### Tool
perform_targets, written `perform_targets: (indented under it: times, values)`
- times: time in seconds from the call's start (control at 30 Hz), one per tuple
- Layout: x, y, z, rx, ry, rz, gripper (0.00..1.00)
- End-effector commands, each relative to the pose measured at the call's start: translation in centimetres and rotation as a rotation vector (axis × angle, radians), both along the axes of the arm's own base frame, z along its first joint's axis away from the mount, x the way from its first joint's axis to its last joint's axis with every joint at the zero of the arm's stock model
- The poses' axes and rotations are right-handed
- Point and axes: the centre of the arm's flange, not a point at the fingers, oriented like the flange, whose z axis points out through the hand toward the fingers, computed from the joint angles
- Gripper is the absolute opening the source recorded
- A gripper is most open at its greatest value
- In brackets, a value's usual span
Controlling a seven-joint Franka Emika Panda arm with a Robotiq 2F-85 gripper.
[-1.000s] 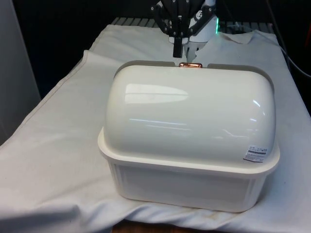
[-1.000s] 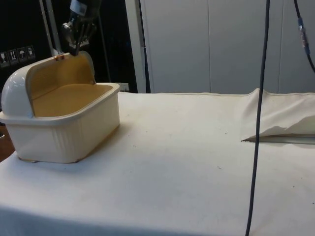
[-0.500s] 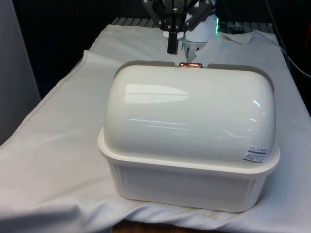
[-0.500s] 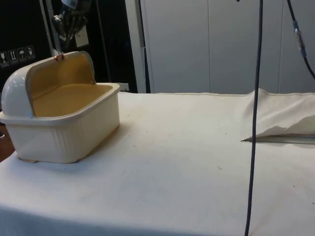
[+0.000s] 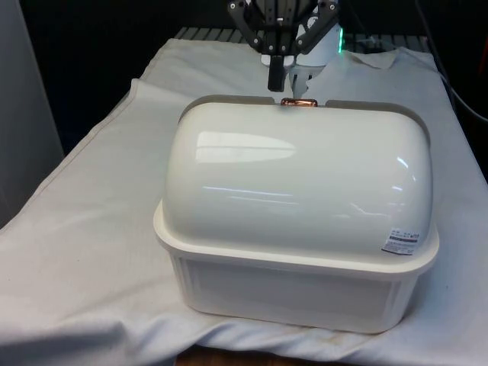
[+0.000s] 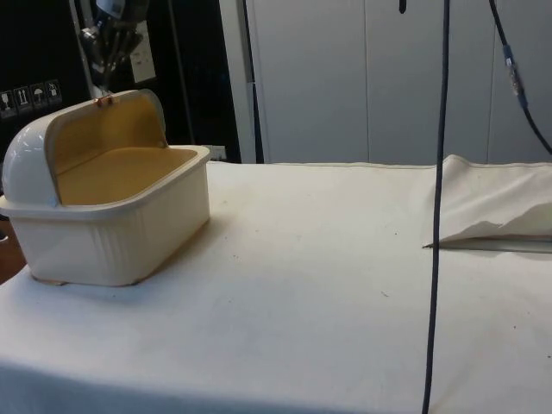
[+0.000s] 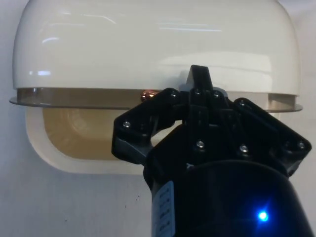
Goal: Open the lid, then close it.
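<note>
Below my pincer (image 5: 274, 78) stood the cream bread box (image 5: 290, 293) on the white cloth (image 5: 91, 229), with its domed lid (image 5: 297, 175) rolled back over the half of the box farther from me.

(a) Lid. In the side view the lid (image 6: 26, 155) was gathered at one end and the tan inside of the box (image 6: 121, 233) lay open to the air. The wrist view agreed: the lid's brown edge crossed the box (image 7: 34, 133) and the open hollow showed on my side of it. I judged the opening half of the task done.

(b) Handle. The small copper handle (image 5: 299, 102) sat on the lid's raised edge, just under my fingertips and a little to one side. It was near me but not touched. In the side view the handle (image 6: 104, 101) stood at the top of the open lid.

(c) Pincer. My fingers were drawn together to a single narrow tip and held nothing, as the wrist view showed (image 7: 200, 79). I hung clear above the lid's edge.

(d) Remaining. Closing was not yet begun. By my judgement I had to come down behind or onto the handle and draw the lid (image 7: 153, 44) towards me, over the hollow, until its edge met the box's near rim.
</note>
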Motion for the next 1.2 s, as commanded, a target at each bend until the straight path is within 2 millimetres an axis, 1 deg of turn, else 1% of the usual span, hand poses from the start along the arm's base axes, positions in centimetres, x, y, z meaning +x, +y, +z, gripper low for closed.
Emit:
perform_targets:
  times: [0.0, 0.13, 0.17, 0.2, 0.43, 0.73, 0.77, 1.1, 1.13, 1.17]
  values:
    - [0.1, 0.2, -0.1, 0.002, 0.003, -0.007, 0.00]
    - [0.1, 0.9, -0.7, 0.006, 0.014, -0.006, 0.00]
    - [0.0, 0.8, -0.4, 0.008, 0.009, 0.003, 0.00]
    - [0.1, 1.0, -0.9, 0.007, 0.017, -0.006, 0.00]
    - [0.1, 2.2, -2.0, 0.016, 0.039, -0.006, 0.00]
    - [-0.3, 2.9, -2.0, 0.022, 0.057, -0.005, 0.00]
    - [0.0, 2.7, -2.0, 0.024, 0.050, 0.004, 0.00]
    - [-1.7, 3.9, -2.6, 0.036, 0.098, -0.008, 0.00]
    - [-1.3, 3.8, -2.4, 0.037, 0.090, 0.001, 0.00]
    - [-1.9, 3.9, -2.7, 0.038, 0.104, -0.010, 0.00]
